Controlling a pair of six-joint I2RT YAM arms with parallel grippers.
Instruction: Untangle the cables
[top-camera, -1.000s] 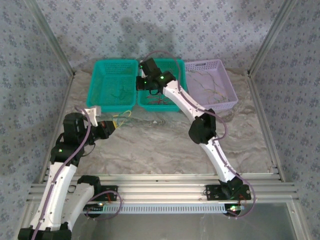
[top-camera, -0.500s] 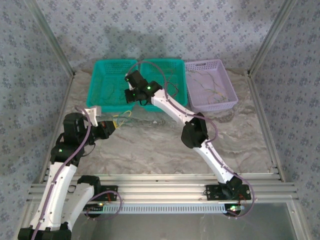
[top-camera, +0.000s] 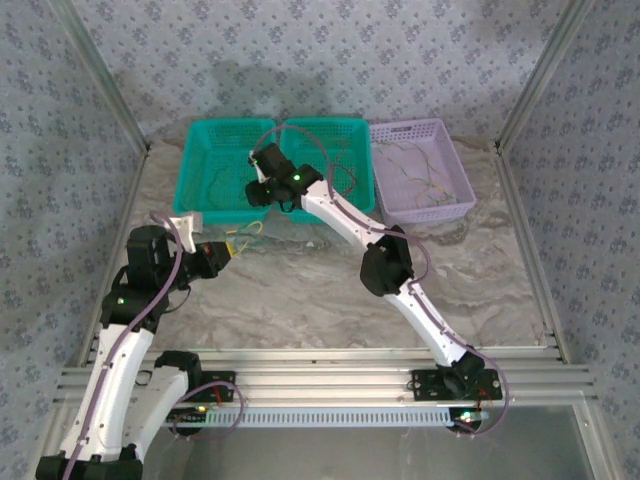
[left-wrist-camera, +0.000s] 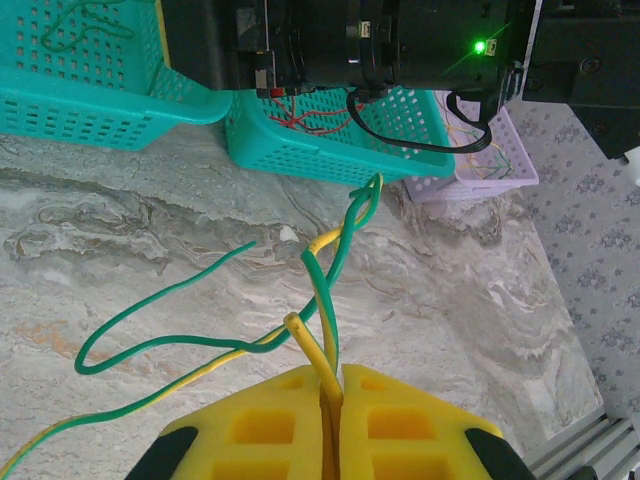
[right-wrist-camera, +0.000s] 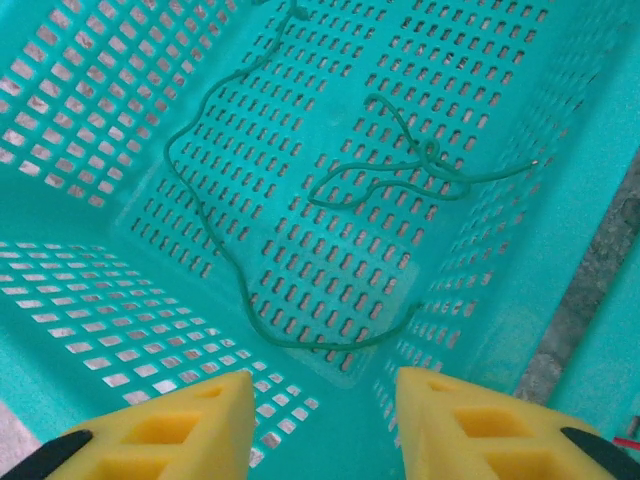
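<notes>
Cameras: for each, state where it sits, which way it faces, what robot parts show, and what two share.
Top external: above and behind the bases, looking down at the table; both arms.
Left wrist: high over the table, facing the baskets; left gripper shut on twisted cables.
Right wrist: looking down into the left teal basket; right gripper open.
Shared: top and right wrist both see that basket.

The left arm (top-camera: 115, 370) is bent, its hand high over the table, left gripper (left-wrist-camera: 332, 375) clamped on cables (left-wrist-camera: 324, 296). The right arm (top-camera: 345, 215) reaches far forward and leftward, wrist tipped down, right gripper (right-wrist-camera: 325, 385) with jaws apart.
</notes>
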